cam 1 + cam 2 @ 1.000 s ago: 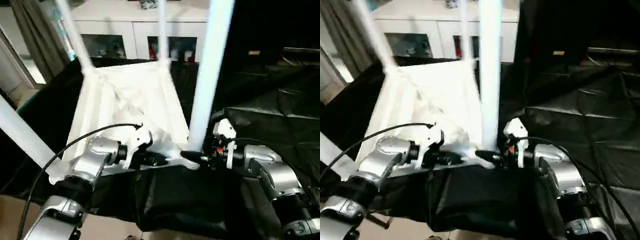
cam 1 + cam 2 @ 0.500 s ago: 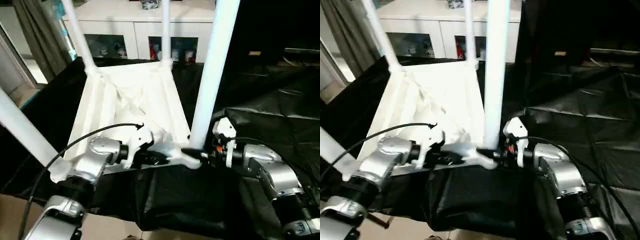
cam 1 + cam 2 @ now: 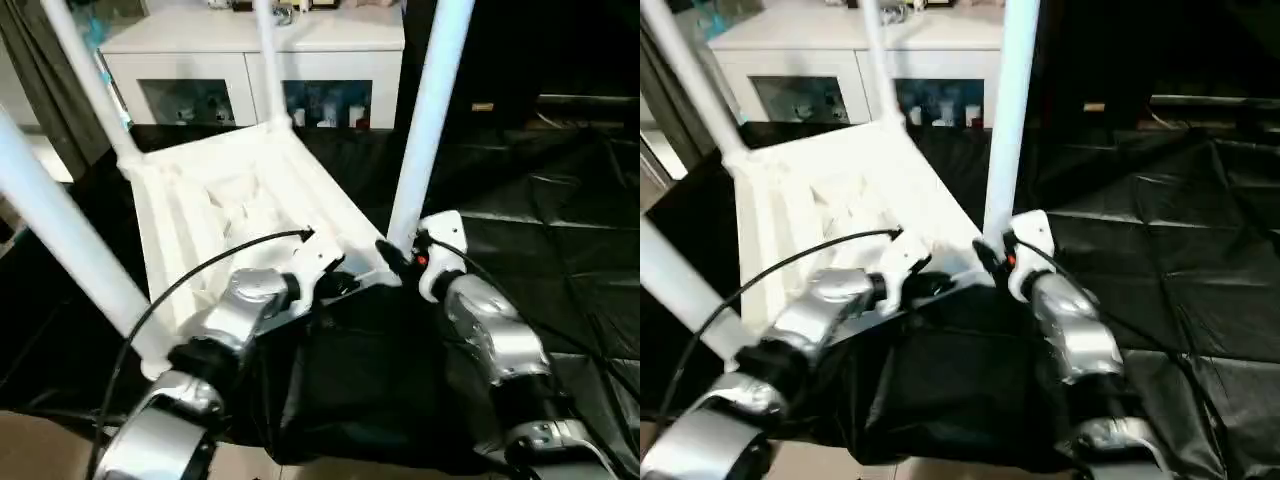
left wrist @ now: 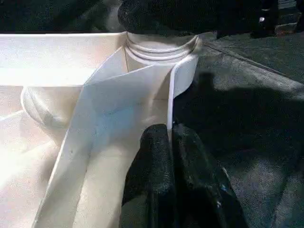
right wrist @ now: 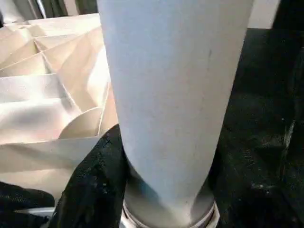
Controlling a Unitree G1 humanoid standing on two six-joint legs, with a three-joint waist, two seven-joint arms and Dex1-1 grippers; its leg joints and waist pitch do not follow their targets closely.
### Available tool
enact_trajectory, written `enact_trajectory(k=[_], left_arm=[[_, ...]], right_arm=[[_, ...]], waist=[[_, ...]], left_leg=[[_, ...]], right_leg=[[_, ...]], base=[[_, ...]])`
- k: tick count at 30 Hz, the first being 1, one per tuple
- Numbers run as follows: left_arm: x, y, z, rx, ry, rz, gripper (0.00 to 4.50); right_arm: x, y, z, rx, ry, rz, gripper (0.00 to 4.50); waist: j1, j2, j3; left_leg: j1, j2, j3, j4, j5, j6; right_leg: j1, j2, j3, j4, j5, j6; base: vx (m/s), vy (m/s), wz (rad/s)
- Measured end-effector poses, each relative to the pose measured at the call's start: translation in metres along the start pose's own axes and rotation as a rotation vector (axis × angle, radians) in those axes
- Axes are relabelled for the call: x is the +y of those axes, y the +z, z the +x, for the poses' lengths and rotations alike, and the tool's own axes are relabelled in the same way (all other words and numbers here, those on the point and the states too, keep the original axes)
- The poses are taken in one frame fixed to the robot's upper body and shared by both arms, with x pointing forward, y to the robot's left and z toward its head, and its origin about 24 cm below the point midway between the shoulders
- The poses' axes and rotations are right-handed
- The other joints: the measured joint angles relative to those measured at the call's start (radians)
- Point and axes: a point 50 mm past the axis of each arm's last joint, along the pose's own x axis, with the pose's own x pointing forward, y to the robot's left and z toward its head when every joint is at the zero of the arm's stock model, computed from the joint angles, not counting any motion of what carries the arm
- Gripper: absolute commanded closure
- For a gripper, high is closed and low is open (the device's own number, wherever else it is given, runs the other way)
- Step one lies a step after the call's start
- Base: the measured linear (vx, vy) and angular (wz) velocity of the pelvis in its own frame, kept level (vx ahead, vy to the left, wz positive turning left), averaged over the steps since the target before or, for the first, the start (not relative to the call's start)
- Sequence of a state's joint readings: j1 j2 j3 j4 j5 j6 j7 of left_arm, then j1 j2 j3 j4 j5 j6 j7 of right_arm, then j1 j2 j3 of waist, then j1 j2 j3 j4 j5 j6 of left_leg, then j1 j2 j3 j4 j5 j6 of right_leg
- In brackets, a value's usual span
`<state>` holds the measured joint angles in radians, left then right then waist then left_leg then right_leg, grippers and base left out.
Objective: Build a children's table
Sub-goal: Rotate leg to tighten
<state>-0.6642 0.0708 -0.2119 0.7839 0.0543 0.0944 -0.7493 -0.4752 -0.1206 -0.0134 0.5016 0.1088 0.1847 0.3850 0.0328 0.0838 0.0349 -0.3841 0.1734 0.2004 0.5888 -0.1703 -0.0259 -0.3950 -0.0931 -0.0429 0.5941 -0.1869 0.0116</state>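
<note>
Cloth-draped black desk carries the children's table upside down at its near-left corner, close to the near edge, with open black cloth stretching away to the right. White ribbed underside faces up; four white tubular legs rise from rounded corner sockets. The left gripper is clenched on the thin near rim; the right gripper grasps the base of the near-right leg. A white cabinet stands behind.

Upturned white children's table, legs up
</note>
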Motion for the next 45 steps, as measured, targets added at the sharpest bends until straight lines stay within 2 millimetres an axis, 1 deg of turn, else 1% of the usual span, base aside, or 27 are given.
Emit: enact_trajectory(k=[2,3,4,7,12,16,20,22,23,24,25,26,29,34,37,41,45], left_arm=[[0.001,0.0,-0.001,-0.001,0.003,-0.001,4.5],[0.001,0.0,-0.001,0.0,0.003,0.001,4.5],[0.002,-0.001,-0.003,0.001,-0.001,0.004,4.5],[0.006,-0.004,-0.01,0.0,-0.044,0.001,4.5],[0.011,-0.011,-0.032,0.002,-0.156,0.008,4.5],[0.01,-0.017,-0.047,0.015,-0.274,0.024,4.5],[0.006,-0.019,-0.056,0.033,-0.383,0.023,4.5],[0.003,-0.02,-0.058,0.034,-0.427,0.022,4.5],[0.002,-0.021,-0.059,0.039,-0.445,0.018,4.5],[0.002,-0.022,-0.061,0.041,-0.451,0.014,4.5],[0.002,-0.022,-0.061,0.043,-0.455,0.013,4.5],[0.001,-0.022,-0.062,0.044,-0.461,0.011,4.5],[0.001,-0.022,-0.062,0.044,-0.47,0.007,4.5],[0.0,-0.021,-0.061,0.04,-0.458,0.004,4.5],[0.0,-0.019,-0.053,0.032,-0.394,0.018,4.5],[0.003,-0.011,-0.034,0.02,-0.256,0.011,4.5],[0.003,-0.006,-0.02,0.016,-0.171,0.01,4.5]], right_arm=[[0.002,0.001,-0.001,-0.014,0.03,0.024,1.69],[0.001,0.001,-0.001,-0.018,0.04,0.033,1.41],[0.001,0.002,-0.002,-0.02,0.058,0.037,1.32],[0.0,0.002,-0.007,-0.019,0.15,0.033,1.32],[-0.004,0.002,-0.026,0.021,0.368,-0.04,1.32],[-0.004,-0.001,-0.037,0.077,0.519,-0.101,1.32],[0.0,-0.003,-0.042,0.113,0.632,-0.135,1.32],[0.001,-0.007,-0.044,0.144,0.673,-0.143,1.32],[0.003,-0.009,-0.045,0.151,0.694,-0.14,1.47],[0.004,-0.009,-0.046,0.154,0.706,-0.141,1.47],[0.004,-0.009,-0.046,0.156,0.713,-0.141,1.64],[0.003,-0.009,-0.047,0.159,0.721,-0.141,1.64],[0.004,-0.009,-0.048,0.162,0.729,-0.126,1.83],[0.006,-0.009,-0.047,0.155,0.718,-0.116,1.87],[0.003,-0.011,-0.041,0.139,0.616,-0.096,1.88],[-0.003,-0.012,-0.023,0.096,0.362,-0.048,1.88],[-0.003,-0.012,-0.012,0.072,0.197,0.0,1.88]], waist=[[-0.001,0.001,0.0],[-0.001,0.001,0.0],[-0.001,0.001,0.0],[-0.003,0.0,0.0],[0.002,0.0,0.0],[0.011,-0.001,0.001],[0.024,-0.004,0.003],[0.032,-0.004,0.003],[0.035,-0.003,0.004],[0.036,-0.003,0.004],[0.036,-0.004,0.004],[0.035,-0.004,0.004],[0.035,-0.004,0.004],[0.035,-0.004,0.005],[0.029,-0.005,0.005],[0.012,-0.007,0.005],[0.004,-0.007,0.004]], left_leg=[[0.0,0.0,0.0,0.0,0.0,0.0],[0.0,0.0,0.0,0.0,0.0,0.0],[0.0,0.0,0.0,0.0,0.0,0.0],[-0.001,0.0,0.0,-0.002,0.0,0.0],[-0.002,0.001,0.0,-0.006,0.0,0.0],[-0.004,0.002,0.0,-0.007,0.0,0.0],[-0.006,0.002,0.0,-0.006,0.0,0.0],[-0.007,0.001,0.0,-0.005,0.0,0.0],[-0.008,0.001,0.0,-0.005,0.0,0.0],[-0.007,0.001,0.0,-0.004,0.0,0.0],[-0.008,0.001,0.0,-0.004,0.0,0.0],[-0.008,0.001,0.0,-0.003,0.0,0.0],[-0.007,0.001,0.0,-0.003,0.0,0.0],[-0.007,0.001,0.0,-0.003,0.0,0.0],[-0.006,0.001,0.0,-0.003,0.0,0.0],[-0.003,0.001,0.0,-0.002,0.0,0.0],[-0.001,0.0,0.0,-0.002,0.0,0.0]], right_leg=[[0.0,0.0,0.0,0.0,0.0,0.0],[0.0,0.0,0.0,0.0,0.0,0.0],[-0.001,0.0,0.0,0.0,0.0,0.0],[-0.002,0.0,-0.001,0.0,0.001,-0.002],[-0.005,0.001,-0.003,0.001,0.003,-0.005],[-0.007,0.001,-0.004,0.0,0.002,-0.004],[-0.008,0.0,-0.004,0.0,0.002,-0.005],[-0.008,0.0,-0.004,0.0,0.002,-0.005],[-0.008,0.0,-0.003,0.0,0.002,-0.005],[-0.008,0.0,-0.003,0.0,0.002,-0.005],[-0.008,0.0,-0.003,0.001,0.003,-0.005],[-0.008,0.0,-0.003,0.001,0.003,-0.005],[-0.008,0.0,-0.002,0.001,0.003,-0.005],[-0.008,0.0,-0.003,0.001,0.003,-0.005],[-0.007,0.0,-0.002,0.001,0.003,-0.005],[-0.005,0.0,-0.001,0.001,0.003,-0.005],[-0.003,0.0,0.0,0.001,-0.001,0.0]], base=[[0.0,0.0,0.0],[0.0,0.0,0.0],[0.0,0.0,0.0],[0.0,0.0,0.0],[0.0,0.0,0.0],[0.0,0.0,0.0],[0.0,0.0,0.0],[0.0,0.0,0.0],[0.0,0.0,0.0],[0.0,0.0,0.0],[0.0,0.0,0.0],[0.0,0.0,0.0],[0.0,0.0,0.0],[0.0,0.0,0.0],[0.0,0.0,0.0],[0.0,0.0,0.0],[0.0,0.0,0.0]])
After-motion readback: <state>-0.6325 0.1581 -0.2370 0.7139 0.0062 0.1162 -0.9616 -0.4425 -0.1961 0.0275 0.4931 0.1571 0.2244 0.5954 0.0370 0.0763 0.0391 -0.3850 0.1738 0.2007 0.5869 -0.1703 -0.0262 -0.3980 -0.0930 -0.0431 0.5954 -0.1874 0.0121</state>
